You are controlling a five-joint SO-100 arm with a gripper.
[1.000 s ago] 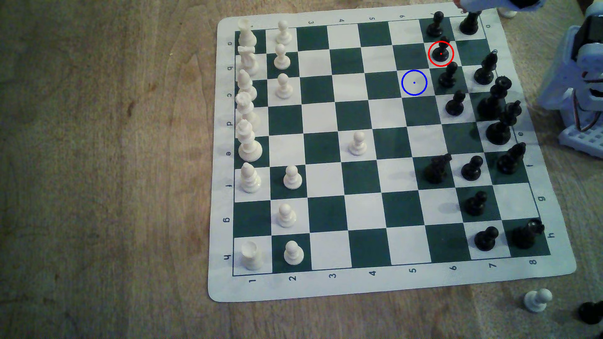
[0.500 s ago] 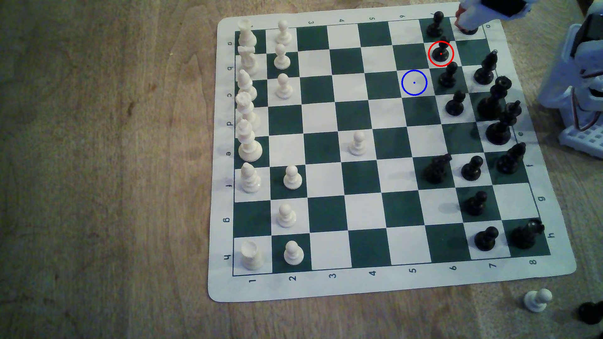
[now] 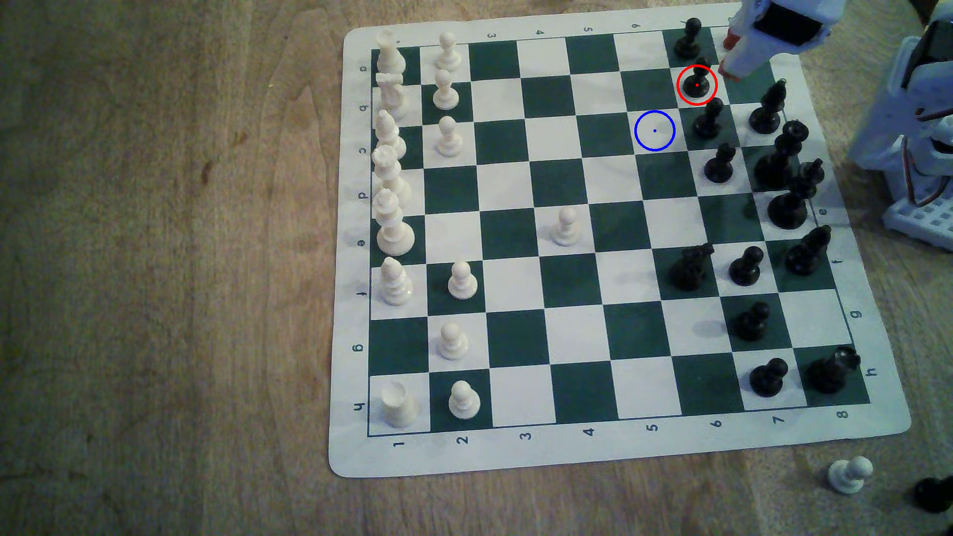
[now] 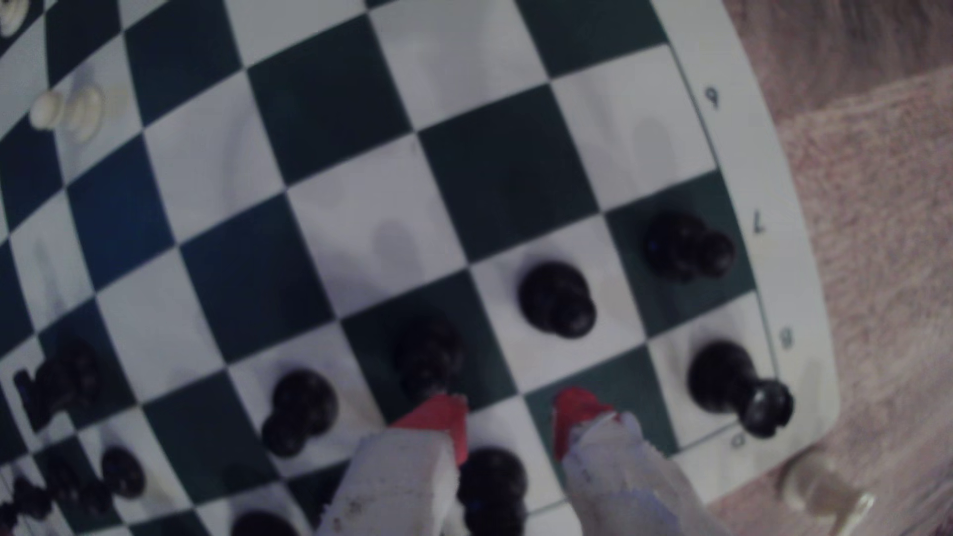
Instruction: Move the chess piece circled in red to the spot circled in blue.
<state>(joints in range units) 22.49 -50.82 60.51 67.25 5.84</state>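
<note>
One black pawn (image 3: pixel 697 82) stands just beside the open-jawed gripper (image 3: pixel 728 56).

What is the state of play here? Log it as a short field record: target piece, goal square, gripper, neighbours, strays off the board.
target piece: black pawn in the red ring, upright on a white square
goal spot: white square in the blue ring, bare, diagonally next to the target's square
gripper: gripper open, red-tipped, just to the exterior view's right of the target, not touching it
neighbours: black pawns and on adjoining squares
off board: white pawn on the table
</note>
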